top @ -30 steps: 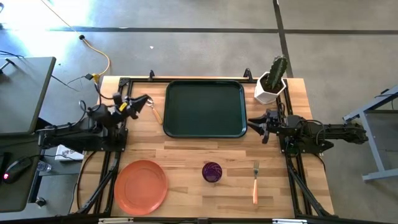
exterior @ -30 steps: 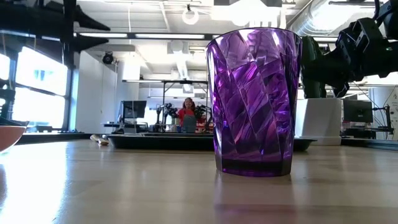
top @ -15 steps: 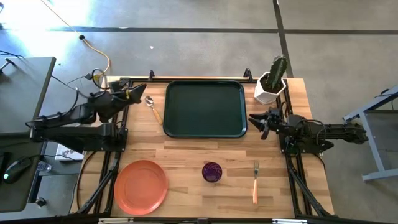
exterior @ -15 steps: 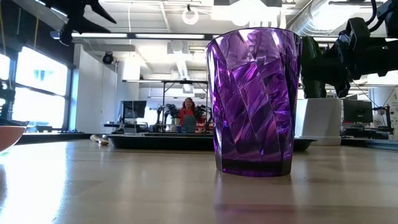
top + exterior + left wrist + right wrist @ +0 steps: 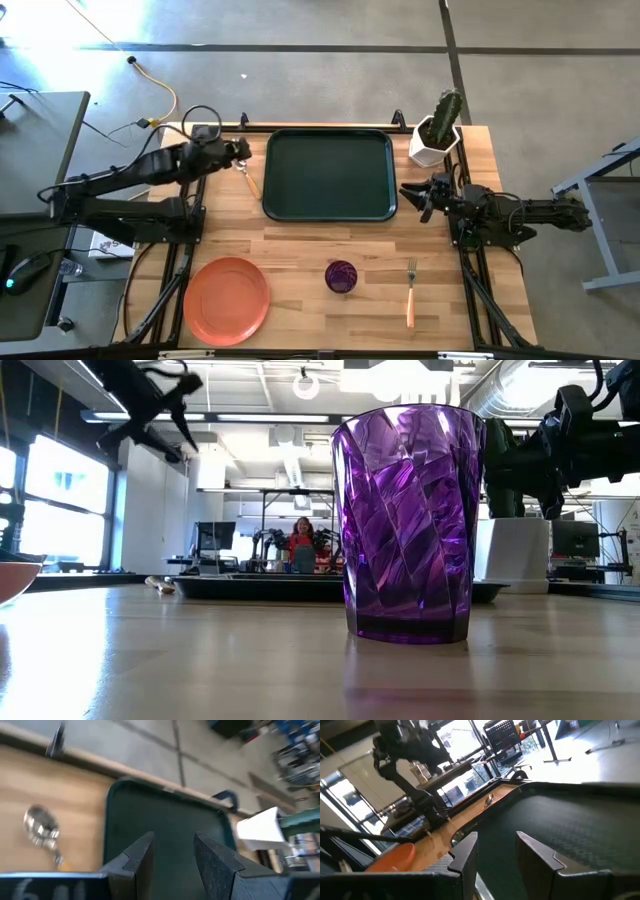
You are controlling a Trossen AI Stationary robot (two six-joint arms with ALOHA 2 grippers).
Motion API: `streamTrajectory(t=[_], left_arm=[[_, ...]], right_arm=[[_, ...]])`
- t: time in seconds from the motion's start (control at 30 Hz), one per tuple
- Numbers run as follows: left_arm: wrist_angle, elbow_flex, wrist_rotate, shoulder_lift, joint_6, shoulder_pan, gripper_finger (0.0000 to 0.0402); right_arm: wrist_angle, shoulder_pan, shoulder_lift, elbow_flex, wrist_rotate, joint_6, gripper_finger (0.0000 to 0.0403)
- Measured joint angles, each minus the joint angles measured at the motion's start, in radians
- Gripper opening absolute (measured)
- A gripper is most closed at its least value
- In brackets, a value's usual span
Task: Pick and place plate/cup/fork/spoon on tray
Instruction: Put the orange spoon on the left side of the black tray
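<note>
The dark green tray [image 5: 330, 175] lies at the table's far middle. The spoon [image 5: 248, 178] lies just left of it, bowl toward the far edge. My left gripper [image 5: 241, 152] hangs open above the spoon's bowl [image 5: 40, 825], slanting down toward the tray [image 5: 165, 830], touching nothing. My right gripper [image 5: 407, 196] waits open and level at the tray's right rim. Near the front edge rest the orange plate [image 5: 226, 299], the purple cup [image 5: 341, 276], standing upright on its base, and the fork [image 5: 410, 295], tines toward the far edge.
A white planter with a cactus [image 5: 436, 135] stands at the far right corner, beside the tray. The bare wood between the tray and the front row of tableware is free. A person [image 5: 303, 545] stands far off in the room behind the table.
My left arm has unfolded and lowered its gripper slightly above the table. The gripper has tipped to slant down at the spoon and the tray's left side, and it stays open. The tableware has not moved.
</note>
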Motion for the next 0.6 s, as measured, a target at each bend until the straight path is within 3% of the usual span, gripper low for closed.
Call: streamTrajectory(t=[0.17, 0.6], left_arm=[[-0.096, 0.000, 0.114, 0.070, -0.083, 0.075, 0.0129], [-0.142, 0.000, 0.217, 0.280, -0.143, 0.147, 0.0129]], right_arm=[[0.000, 0.000, 0.000, 0.000, -0.010, 0.098, 0.0122], [0.000, 0.000, 0.000, 0.000, -0.089, 0.203, 0.0122]])
